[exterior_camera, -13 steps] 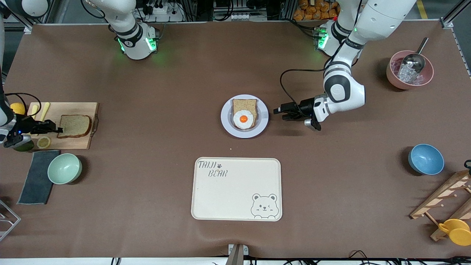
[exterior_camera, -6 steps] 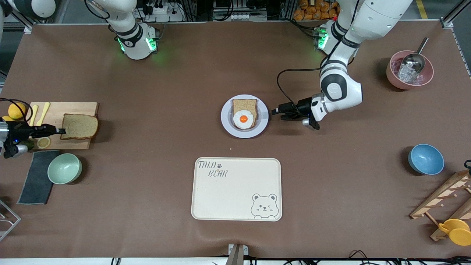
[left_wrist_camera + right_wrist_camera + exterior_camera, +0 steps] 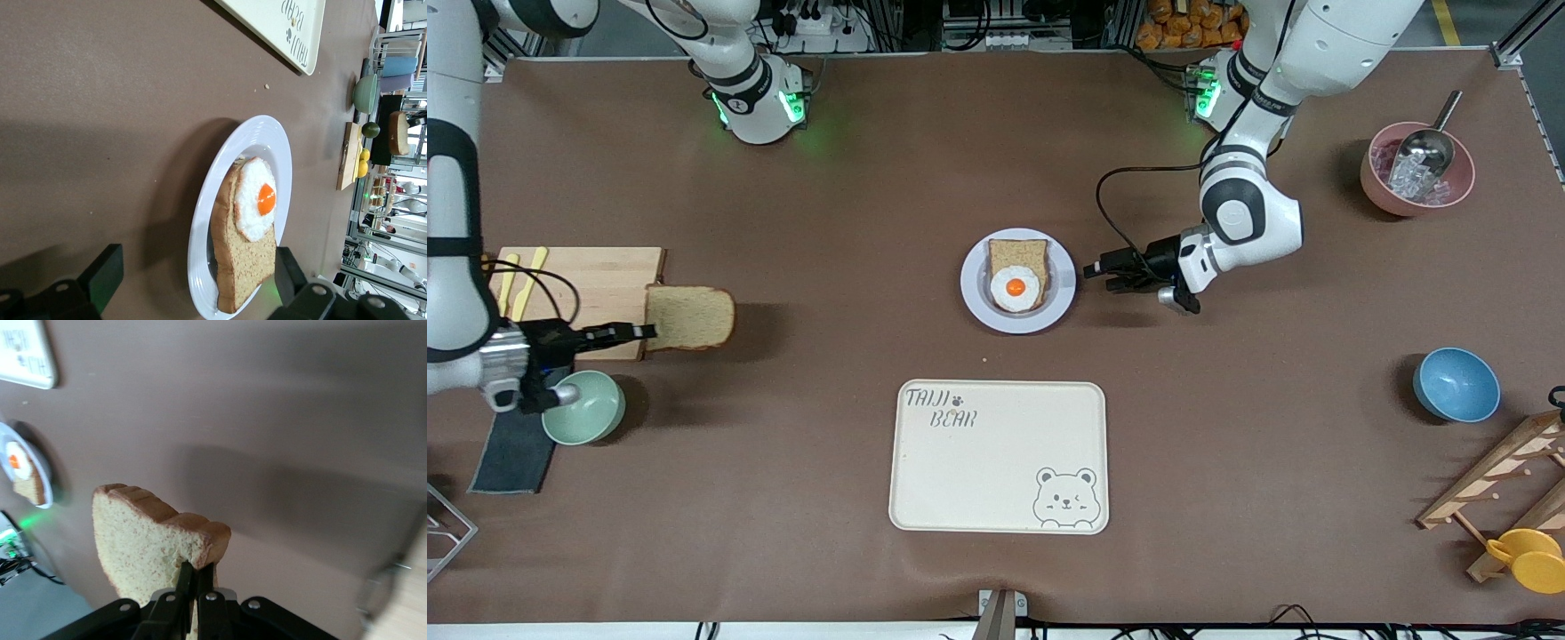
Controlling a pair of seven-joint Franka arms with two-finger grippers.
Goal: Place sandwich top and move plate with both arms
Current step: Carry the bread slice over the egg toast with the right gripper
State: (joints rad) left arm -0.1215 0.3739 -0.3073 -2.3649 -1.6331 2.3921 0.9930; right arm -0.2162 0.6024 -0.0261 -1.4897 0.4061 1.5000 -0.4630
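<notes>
Brown speckled wholegrain bread, the sandwich top (image 3: pixel 690 317), hangs in the air in the front view, pinched at one crust edge by the right gripper (image 3: pixel 639 332), over the end of a wooden cutting board (image 3: pixel 596 284) at the right arm's end of the table. It looks light and soft, likely to sag or tear, so a hold on the firmer crust seems wise. At the table's middle sits the round lavender-grey plate (image 3: pixel 975 302), carrying a similar slice topped with a fried egg (image 3: pixel 1015 287). Just beside the plate, toward the left arm's end, the left gripper (image 3: pixel 1098 272) waits with its fingers spread.

From the left wrist view, the plate (image 3: pixel 273 137) appears stiff, smooth and possibly slippery; its shallow rim looks like the place to grasp.

From the right wrist view, the sandwich top (image 3: pixel 148 540) stands on edge, its darker crust clamped between closed fingers (image 3: pixel 183 581).
</notes>
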